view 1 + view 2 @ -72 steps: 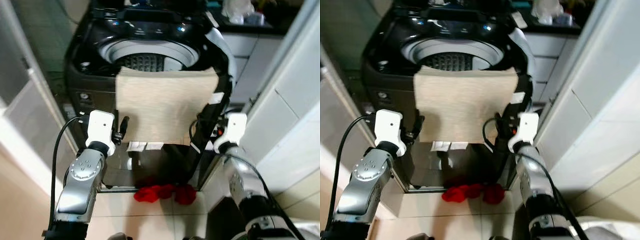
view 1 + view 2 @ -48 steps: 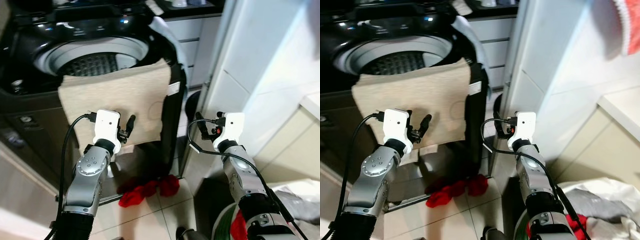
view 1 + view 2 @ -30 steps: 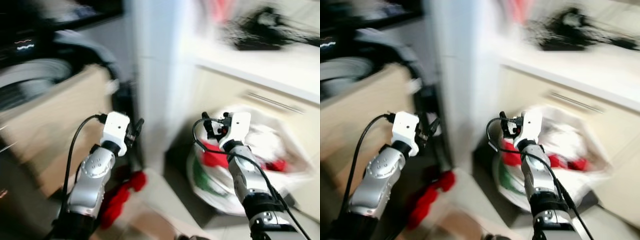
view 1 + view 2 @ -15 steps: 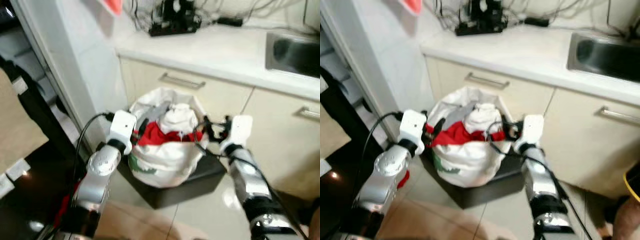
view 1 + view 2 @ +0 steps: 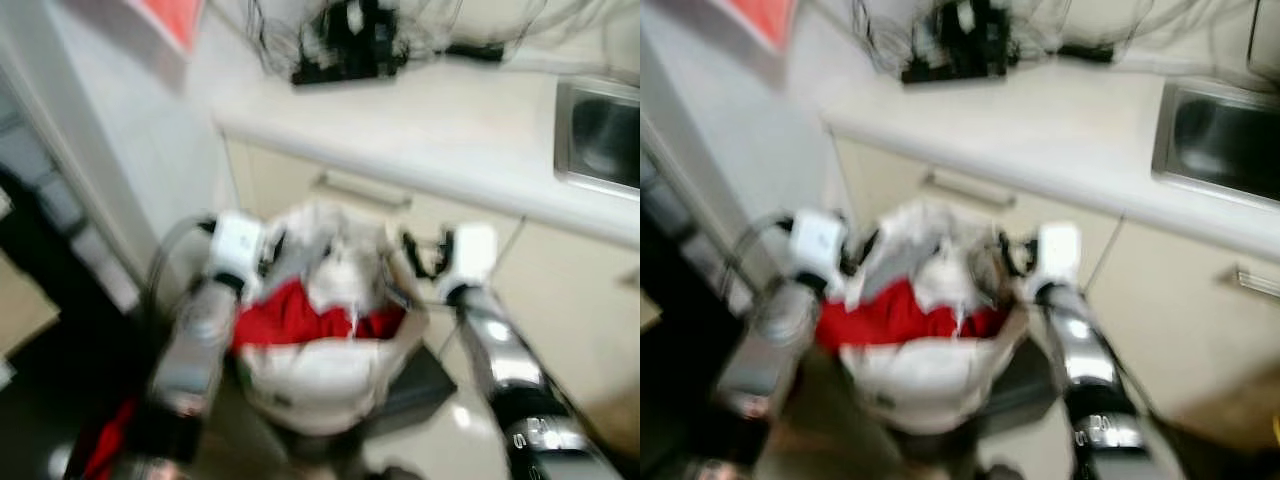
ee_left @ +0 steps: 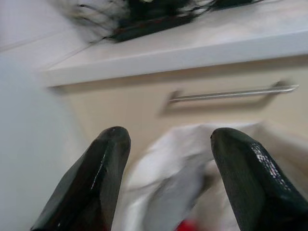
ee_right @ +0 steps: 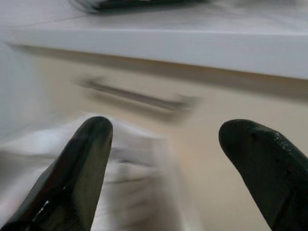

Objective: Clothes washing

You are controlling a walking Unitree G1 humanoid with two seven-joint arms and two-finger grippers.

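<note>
Closer now, lumpy white laundry bag, soft red cloth inside.

Both eye views are smeared by motion blur; edges of the pale cream desk are softened and the tangle of black cables above it is reduced to streaks. Even, diffuse indoor light is seen, brightest on the desk top. Below the desk, the white laundry bag with red cloth is blurred. In the wrist views, the drawer handle under the desk is smeared, and soft sheen is carried by the black fingers.
</note>
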